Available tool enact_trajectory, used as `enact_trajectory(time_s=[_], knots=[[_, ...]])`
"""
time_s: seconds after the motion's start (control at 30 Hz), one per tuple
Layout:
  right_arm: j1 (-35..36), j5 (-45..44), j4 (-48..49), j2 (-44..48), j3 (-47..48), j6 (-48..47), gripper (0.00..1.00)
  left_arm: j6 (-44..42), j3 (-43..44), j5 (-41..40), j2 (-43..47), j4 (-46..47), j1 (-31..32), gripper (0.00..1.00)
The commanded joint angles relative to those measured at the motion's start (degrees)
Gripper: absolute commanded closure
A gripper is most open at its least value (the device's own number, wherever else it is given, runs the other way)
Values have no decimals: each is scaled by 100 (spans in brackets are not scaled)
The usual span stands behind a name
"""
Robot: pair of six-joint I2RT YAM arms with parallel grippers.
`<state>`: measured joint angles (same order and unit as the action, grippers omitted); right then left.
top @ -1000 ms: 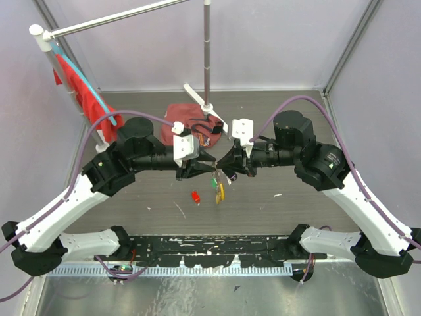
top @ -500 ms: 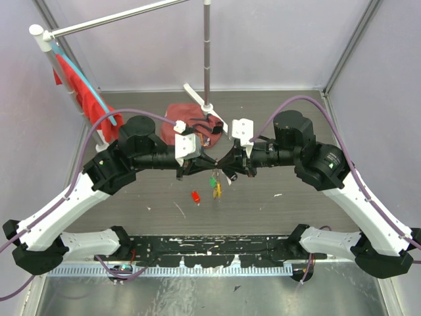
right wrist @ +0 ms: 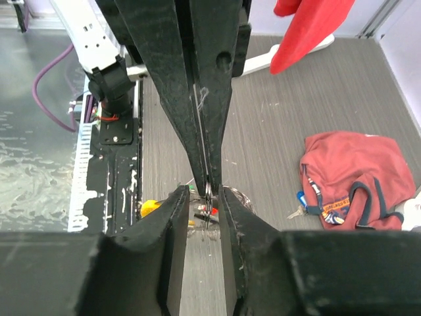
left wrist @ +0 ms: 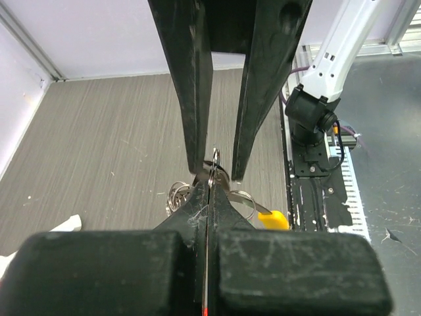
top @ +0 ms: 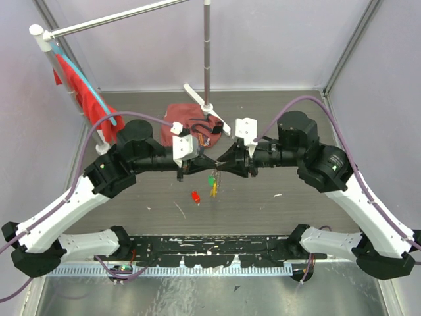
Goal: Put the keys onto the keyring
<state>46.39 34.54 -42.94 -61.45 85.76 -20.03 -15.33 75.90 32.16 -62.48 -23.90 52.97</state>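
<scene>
Left gripper (top: 202, 165), fingers pressed together, pinches the keyring (left wrist: 241, 197), a thin silvery coil of wire, in mid-air above the table (top: 151, 197). Right gripper (top: 223, 164) stands slightly parted astride it. Green and yellow keys (top: 213, 184) hang beneath.

Both arms wear glossy white moulded shells (top: 66, 204) on their lower links, joined by matte black cylindrical joint housings (top: 135, 133). A thin purple cable (top: 306, 97) arcs along each arm. Each wrist carries a small white plastic bracket (top: 181, 146). The black wedge-shaped fingers (left wrist: 276, 270) are scuffed with pale scratches.
</scene>
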Motion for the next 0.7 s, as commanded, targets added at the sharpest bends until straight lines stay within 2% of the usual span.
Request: enact_trajectory(time_s=[0.0, 0.17, 0.43, 0.67], knots=[[4, -59, 776, 327, 36, 319, 68, 373, -482, -127, 352, 1075, 13, 100], [7, -495, 1467, 661, -308, 867, 66, 640, -960, -319, 576, 1808, 11, 100], [6, -871, 1726, 531, -268, 2103, 74, 944, -1896, -844, 1203, 3203, 4, 100], [-227, -120, 2564, 353, -564, 3109, 73, 1022, -2153, -1125, 1553, 3410, 8, 100]])
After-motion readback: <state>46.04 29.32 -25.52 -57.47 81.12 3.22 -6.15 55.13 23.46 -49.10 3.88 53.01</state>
